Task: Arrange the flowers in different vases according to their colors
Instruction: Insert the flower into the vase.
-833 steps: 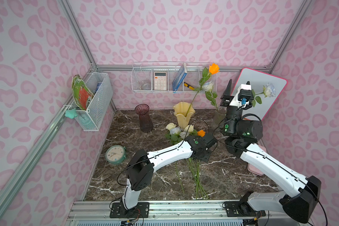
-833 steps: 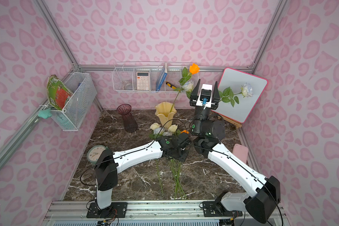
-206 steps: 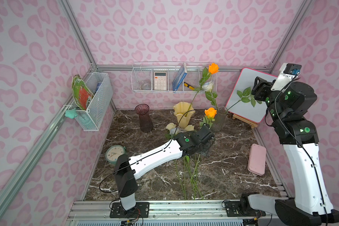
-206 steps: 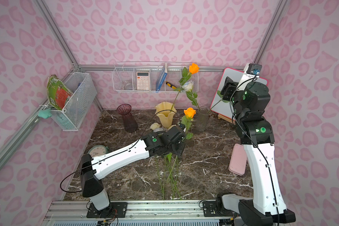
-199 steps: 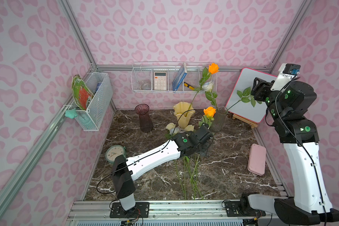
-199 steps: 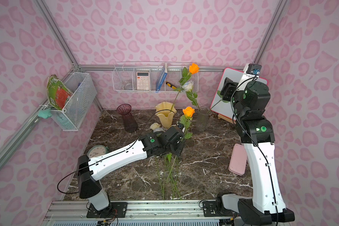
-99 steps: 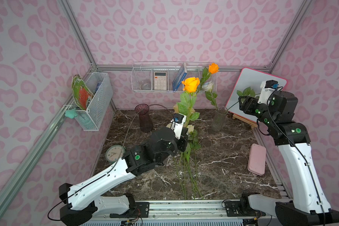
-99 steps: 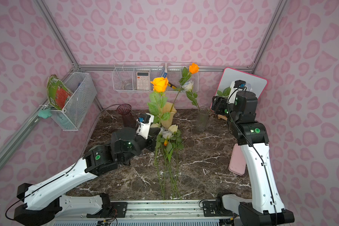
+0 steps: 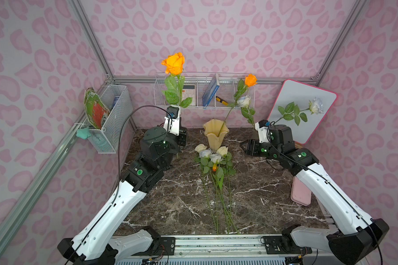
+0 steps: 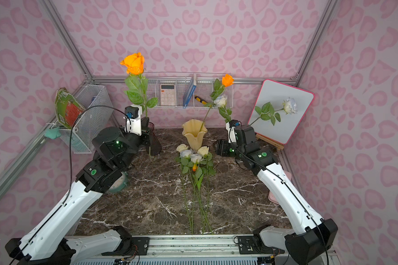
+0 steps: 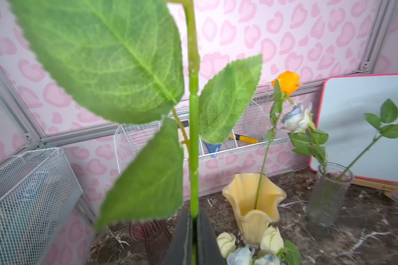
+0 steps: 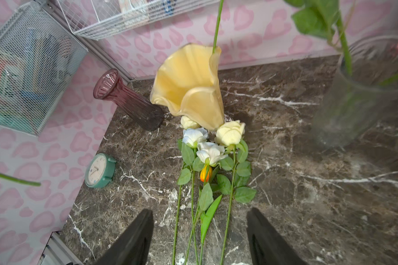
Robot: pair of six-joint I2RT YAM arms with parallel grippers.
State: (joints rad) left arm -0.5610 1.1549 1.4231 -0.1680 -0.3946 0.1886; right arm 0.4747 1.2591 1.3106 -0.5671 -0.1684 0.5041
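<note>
Top views: my left gripper [image 10: 147,135] has carried the orange rose [image 9: 174,63] from centre over to the purple vase [image 10: 156,146], clenched on the stem; insertion looks next. My right gripper [image 9: 248,148] has dropped from up by the whiteboard [image 9: 308,130] but is still well above the pile's level, jaws apart, empty; probably lining up the next pick.

Left wrist: stem pinched, not yet in the vase. Three vases: purple empty, yellow vase [image 11: 253,211] holds another orange rose, clear vase [image 11: 329,195] holds two bluish white roses [image 11: 296,117].

Right wrist: on the table [image 12: 285,183] lie two cream roses [image 12: 230,133], two more bluish white, one tulip bud [image 12: 205,175].
</note>
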